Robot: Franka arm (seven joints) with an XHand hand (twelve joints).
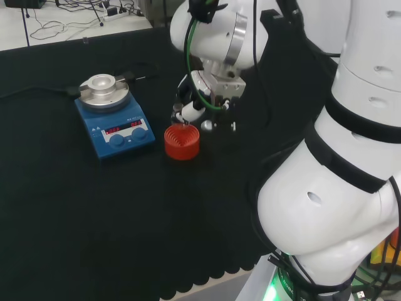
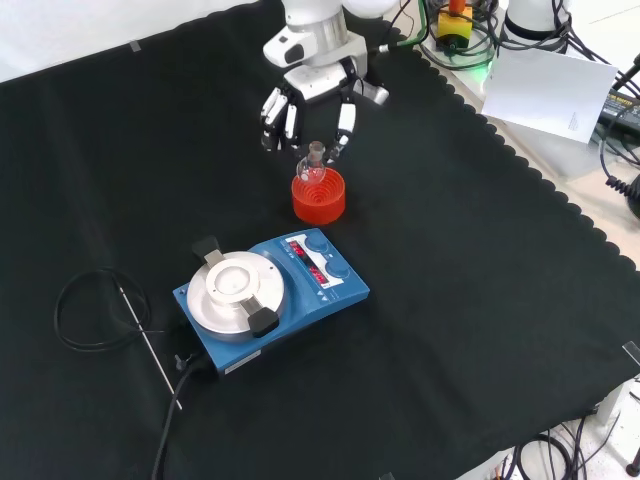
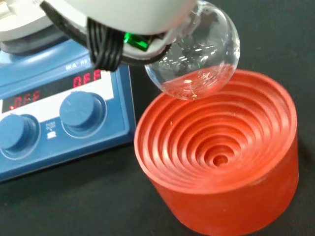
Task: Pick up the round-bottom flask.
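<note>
The hand (image 2: 305, 105) has its fingers (image 2: 344, 125) curled round the neck of the round-bottom flask (image 3: 197, 61), lifted just above the red ribbed stand (image 3: 221, 162); the smooth glass could slip and drop back onto it.

One round-bottom flask (image 3: 197, 59), one red ribbed stand (image 3: 221, 162), one blue hotplate (image 2: 275, 300).

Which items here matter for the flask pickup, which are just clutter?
Job: round-bottom flask, lifted clear of its red ribbed stand; hand curled round the flask's neck.

Lying about: blue hotplate stirrer, black cable, thin rod.
</note>
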